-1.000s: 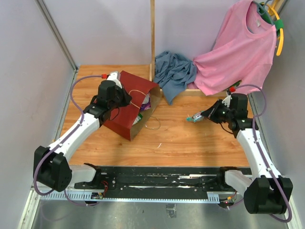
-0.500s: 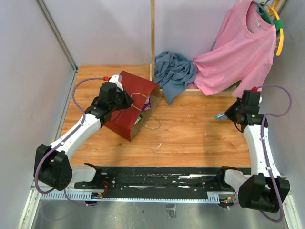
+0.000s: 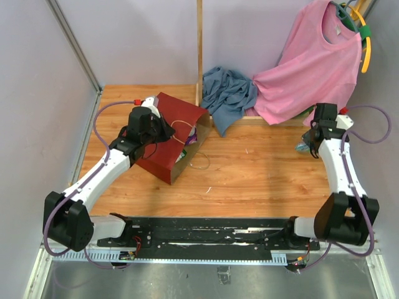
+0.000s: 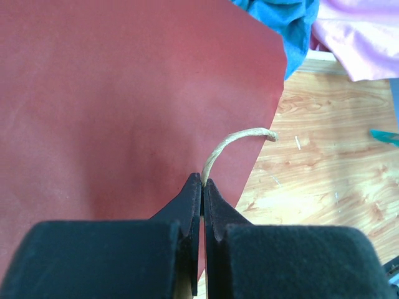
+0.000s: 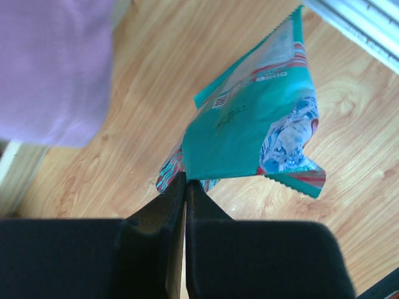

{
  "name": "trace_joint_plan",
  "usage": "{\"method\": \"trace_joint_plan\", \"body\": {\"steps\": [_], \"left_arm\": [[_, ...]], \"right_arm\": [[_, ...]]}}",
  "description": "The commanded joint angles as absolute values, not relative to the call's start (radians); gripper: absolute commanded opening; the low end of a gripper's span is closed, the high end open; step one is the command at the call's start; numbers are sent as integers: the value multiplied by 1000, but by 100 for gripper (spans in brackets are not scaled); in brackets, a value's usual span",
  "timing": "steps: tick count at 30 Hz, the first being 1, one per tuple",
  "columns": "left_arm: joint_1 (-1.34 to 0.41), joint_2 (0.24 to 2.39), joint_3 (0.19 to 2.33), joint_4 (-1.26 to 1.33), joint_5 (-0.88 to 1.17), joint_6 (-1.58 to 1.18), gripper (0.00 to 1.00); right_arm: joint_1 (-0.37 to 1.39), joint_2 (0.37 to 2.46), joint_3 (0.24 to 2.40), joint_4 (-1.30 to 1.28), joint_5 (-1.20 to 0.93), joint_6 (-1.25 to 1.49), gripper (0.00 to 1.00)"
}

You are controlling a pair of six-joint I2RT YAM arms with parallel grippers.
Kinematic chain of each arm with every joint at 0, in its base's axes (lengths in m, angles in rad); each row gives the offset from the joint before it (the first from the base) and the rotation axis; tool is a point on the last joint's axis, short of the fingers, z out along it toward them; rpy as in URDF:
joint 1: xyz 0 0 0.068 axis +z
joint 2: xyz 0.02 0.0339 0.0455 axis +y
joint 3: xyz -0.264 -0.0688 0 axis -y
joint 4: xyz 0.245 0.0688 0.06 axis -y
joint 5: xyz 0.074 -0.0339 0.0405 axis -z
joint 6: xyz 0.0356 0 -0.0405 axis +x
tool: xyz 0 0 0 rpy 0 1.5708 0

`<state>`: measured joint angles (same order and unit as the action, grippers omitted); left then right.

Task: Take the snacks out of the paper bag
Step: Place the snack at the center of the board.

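L gripper jaws closed on bag handle; R gripper jaws clamp green packet near pink shirt; blue cloth beside bag.

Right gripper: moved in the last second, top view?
Yes. The right gripper, shut on the green packet, swung rightward across the table, from its middle to its right edge, ending just below the pink shirt.

The left gripper has its two black fingers pressed together on the pale cord handle of the dark-red paper bag, which fills most of the view. Beyond the bag's edge lie the wooden table, a blue cloth and a pink garment. A sliver of a teal packet shows at the right edge.
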<state>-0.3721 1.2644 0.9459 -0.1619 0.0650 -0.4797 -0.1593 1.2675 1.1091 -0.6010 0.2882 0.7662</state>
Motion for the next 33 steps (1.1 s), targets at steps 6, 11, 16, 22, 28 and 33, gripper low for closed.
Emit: {"method": "trace_joint_plan", "body": {"steps": [6, 11, 16, 22, 28, 33], "left_arm": [[-366, 1217, 948, -153, -5, -506, 1], [-366, 1233, 954, -168, -34, -507, 1], [-365, 1232, 951, -166, -37, -495, 0], [-365, 1232, 954, -163, -33, -488, 0], [-365, 1238, 948, -167, -29, -488, 1], [-365, 1240, 943, -164, -27, -488, 1]], "right_arm": [[-184, 1316, 1147, -572, 290, 909, 1], [-183, 1328, 1159, -574, 284, 914, 1], [-166, 1277, 1161, -566, 304, 858, 1], [-155, 1226, 1148, -465, 251, 642, 1], [-127, 1255, 1145, -398, 138, 433, 1], [16, 1344, 1260, -504, 368, 163, 1]]}}
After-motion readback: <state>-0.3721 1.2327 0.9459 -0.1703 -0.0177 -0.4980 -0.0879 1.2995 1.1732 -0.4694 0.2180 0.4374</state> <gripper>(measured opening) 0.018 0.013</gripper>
